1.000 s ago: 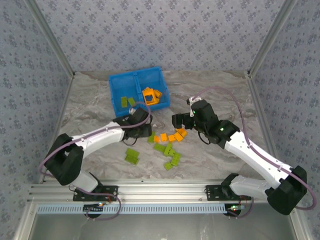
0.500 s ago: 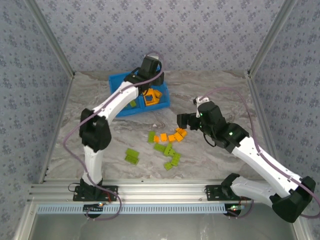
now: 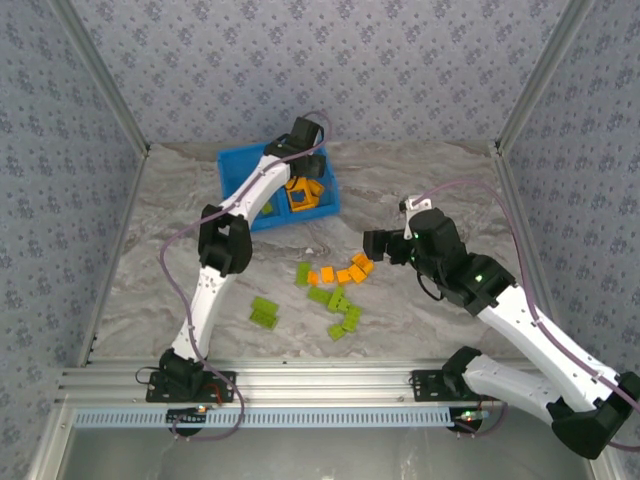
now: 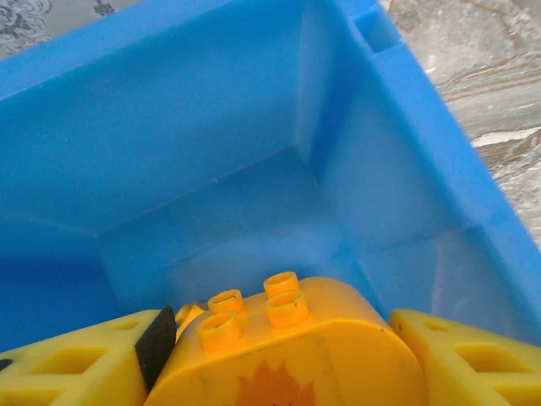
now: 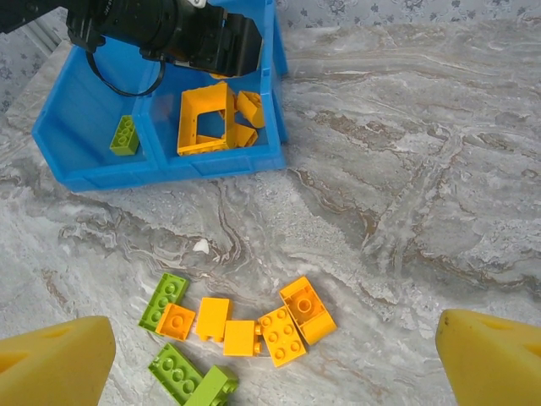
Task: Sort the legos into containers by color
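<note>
You have a few bricks sorted in the tray (image 3: pixel 232 170). A mixed cluster (image 3: pixel 335 285) waits on the worktop (image 3: pixel 450 190) at its 5 o'clock. Your left pincer (image 4: pixel 270 376) flanks a round orange brick (image 4: pixel 283 326), and you cannot tell if it grips. Your right pincer (image 3: pixel 376 243) is wide.

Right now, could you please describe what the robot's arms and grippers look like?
The left arm and right arm are white tubular links joined by black joints, with a lilac cable looping along each. The left gripper and right gripper are black with yellow fingers.

Orange brick (image 4: pixel 287 355) (rounded top) between jaws, blue compartment (image 4: pixel 211 152) beyond
</note>
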Tool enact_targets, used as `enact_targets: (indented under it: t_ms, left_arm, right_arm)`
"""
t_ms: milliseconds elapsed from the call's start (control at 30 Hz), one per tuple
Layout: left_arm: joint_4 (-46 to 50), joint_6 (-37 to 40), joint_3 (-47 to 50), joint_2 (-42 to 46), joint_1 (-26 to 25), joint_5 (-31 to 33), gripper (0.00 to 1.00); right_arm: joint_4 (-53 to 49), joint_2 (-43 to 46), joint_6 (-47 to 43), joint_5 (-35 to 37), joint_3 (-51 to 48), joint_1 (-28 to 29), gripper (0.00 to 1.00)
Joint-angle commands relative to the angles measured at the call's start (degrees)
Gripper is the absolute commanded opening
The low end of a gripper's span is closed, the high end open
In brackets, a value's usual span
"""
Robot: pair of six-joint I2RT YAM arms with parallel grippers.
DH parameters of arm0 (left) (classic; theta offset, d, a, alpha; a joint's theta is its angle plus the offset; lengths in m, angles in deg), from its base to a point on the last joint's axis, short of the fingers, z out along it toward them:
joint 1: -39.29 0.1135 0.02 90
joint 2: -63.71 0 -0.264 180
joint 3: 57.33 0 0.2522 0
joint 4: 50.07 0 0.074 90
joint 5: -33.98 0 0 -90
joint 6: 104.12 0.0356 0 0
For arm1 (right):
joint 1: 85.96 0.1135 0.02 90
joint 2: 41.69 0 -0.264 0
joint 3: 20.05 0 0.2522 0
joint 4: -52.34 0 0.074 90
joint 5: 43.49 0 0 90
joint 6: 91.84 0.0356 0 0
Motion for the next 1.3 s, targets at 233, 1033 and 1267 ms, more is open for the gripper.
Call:
enact_targets:
  t_ms: [233,1033,1267]
  left_arm:
    - [-3.87,-2.11,7.26,17.53,-0.16,-3.77,0.81]
    - [5.92,-67.23,98.83,90.13,-25.51,5.67,0.83]
    - [-3.02,-79.16,107.23,86.21,-25.78,-1.77,0.94]
  right_arm:
    - [-1.98,0.91,2.28,0.77,-0.87,0.04,1.0]
    - [4.35,-12.55,-0.14,-5.9,3.06,-2.73,1.0]
    - [3.67,-12.7,0.97,-6.2,1.96,-3.14,1.0]
